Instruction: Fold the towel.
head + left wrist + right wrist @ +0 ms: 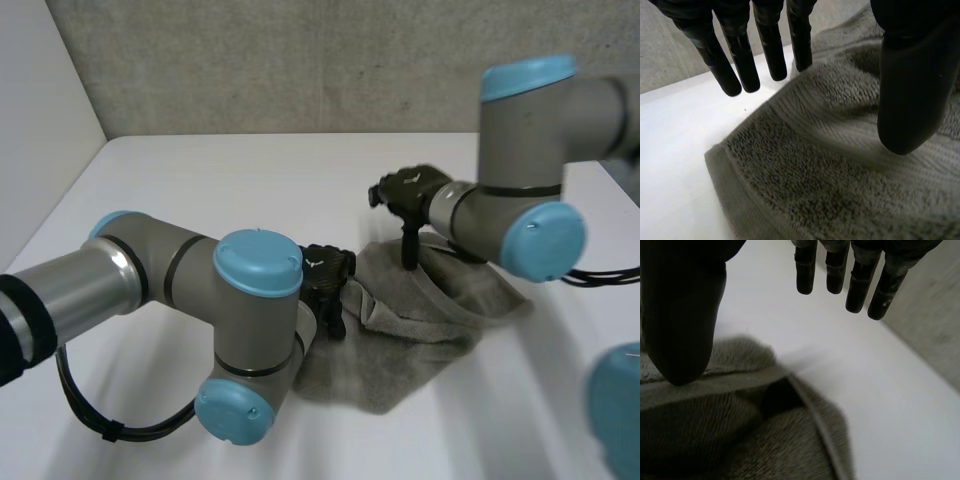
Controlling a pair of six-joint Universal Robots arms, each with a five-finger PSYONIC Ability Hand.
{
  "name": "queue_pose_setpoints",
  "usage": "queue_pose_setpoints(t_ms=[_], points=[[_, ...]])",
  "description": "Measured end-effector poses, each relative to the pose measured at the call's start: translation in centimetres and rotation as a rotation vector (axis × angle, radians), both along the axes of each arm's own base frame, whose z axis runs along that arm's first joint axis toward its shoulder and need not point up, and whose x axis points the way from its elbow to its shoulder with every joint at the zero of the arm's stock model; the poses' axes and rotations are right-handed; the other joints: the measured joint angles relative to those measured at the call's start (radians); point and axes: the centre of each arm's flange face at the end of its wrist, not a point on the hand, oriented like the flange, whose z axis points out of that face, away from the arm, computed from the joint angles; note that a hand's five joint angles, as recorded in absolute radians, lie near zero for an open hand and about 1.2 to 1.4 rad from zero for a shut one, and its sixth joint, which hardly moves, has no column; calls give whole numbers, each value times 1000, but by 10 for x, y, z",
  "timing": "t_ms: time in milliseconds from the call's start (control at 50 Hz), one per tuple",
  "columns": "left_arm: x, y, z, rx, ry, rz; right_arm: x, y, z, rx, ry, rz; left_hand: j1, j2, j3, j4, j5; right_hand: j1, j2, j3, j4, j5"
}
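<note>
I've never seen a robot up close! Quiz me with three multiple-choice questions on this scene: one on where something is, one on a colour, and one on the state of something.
1. Where is the towel?
A) on the white table
B) over an arm
C) in a basket

2. What colour is it?
A) red
B) grey
C) yellow

3. The fingers of the left hand are:
A) curled round the towel
B) clenched in a fist
C) straight, holding nothing

Answers:
1 A, it lies rumpled on the white table.
2 B, its pile is grey in every view.
3 C, the left wrist view shows them straight above the towel's edge.
</note>
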Motion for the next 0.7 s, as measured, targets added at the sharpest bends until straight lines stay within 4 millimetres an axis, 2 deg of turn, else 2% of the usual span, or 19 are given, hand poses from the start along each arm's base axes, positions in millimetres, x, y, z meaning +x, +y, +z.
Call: queue_pose_setpoints(t_ms=[60, 120, 160, 180, 200, 240, 280, 340, 400, 460, 520, 540, 560, 600, 620, 640, 660, 680, 700], points=[[-2, 0, -6, -2, -19, -7, 7, -7, -23, 45, 33, -1, 62, 65, 59, 58, 58, 2, 2, 4, 2, 8], [-3, -1, -10, -3, -29, -12, 11, -9, -42, 83, 55, 6, 232, 234, 232, 235, 215, 76, 87, 96, 82, 109], [-4, -1, -11, -4, -30, -13, 12, -9, -49, 96, 63, 10, 396, 399, 398, 405, 388, 248, 255, 258, 252, 281], [-4, -1, -11, -4, -30, -14, 13, -8, -54, 105, 68, 15, 563, 568, 567, 576, 543, 397, 418, 418, 411, 420], [-5, -1, -12, -4, -30, -14, 14, -8, -56, 109, 70, 17, 634, 638, 637, 646, 626, 515, 537, 533, 511, 529], [-5, -1, -11, -5, -28, -15, 15, -7, -59, 115, 71, 25, 819, 816, 821, 822, 805, 771, 789, 784, 783, 780], [-6, -1, -10, -7, -27, -16, 16, -7, -59, 114, 68, 30, 880, 943, 960, 953, 909, 958, 981, 988, 987, 1001], [-7, -2, -5, -18, -21, -18, 17, -8, -50, 86, 52, 33, 881, 965, 994, 980, 917, 983, 1007, 1069, 1065, 1053], [-9, -6, 5, -49, -12, -21, 19, -13, -31, 17, 14, 33, 881, 965, 1000, 980, 917, 984, 1007, 1073, 1067, 1053], [-13, -16, 29, -129, 3, -19, 24, -22, 8, -142, -80, 40, 881, 965, 1001, 980, 917, 984, 1008, 1074, 1067, 1053], [-12, -38, 71, -268, 34, 13, 29, -33, 69, -395, -235, 54, 881, 970, 1003, 980, 917, 984, 1013, 1074, 1067, 1053], [-9, -50, 93, -336, 53, 42, 28, -36, 98, -508, -303, 56, 881, 970, 1004, 980, 917, 984, 1021, 1074, 1067, 1053], [-7, -56, 105, -372, 64, 59, 27, -37, 112, -565, -337, 56, 881, 970, 1004, 980, 917, 985, 1029, 1074, 1067, 1053], [9, -82, 160, -534, 128, 159, 15, -39, 170, -791, -475, 42, 881, 974, 1004, 980, 917, 985, 1052, 1074, 1067, 1053], [15, -89, 177, -582, 151, 191, 10, -39, 186, -851, -514, 38, 881, 975, 1004, 980, 917, 985, 1052, 1074, 1067, 1053], [27, -99, 207, -667, 193, 253, 0, -37, 212, -948, -580, 29, 881, 975, 1005, 980, 917, 985, 1052, 1074, 1067, 1053], [39, -105, 232, -736, 231, 304, -9, -36, 230, -1012, -629, 23, 881, 975, 1005, 980, 917, 985, 1052, 1074, 1067, 1053], [44, -107, 242, -765, 248, 326, -14, -36, 238, -1039, -653, 22, 881, 975, 1005, 980, 917, 985, 1052, 1074, 1067, 1053], [56, -110, 266, -832, 289, 373, -23, -35, 251, -1077, -693, 20, 881, 975, 1005, 980, 917, 985, 1052, 1074, 1067, 1057]])
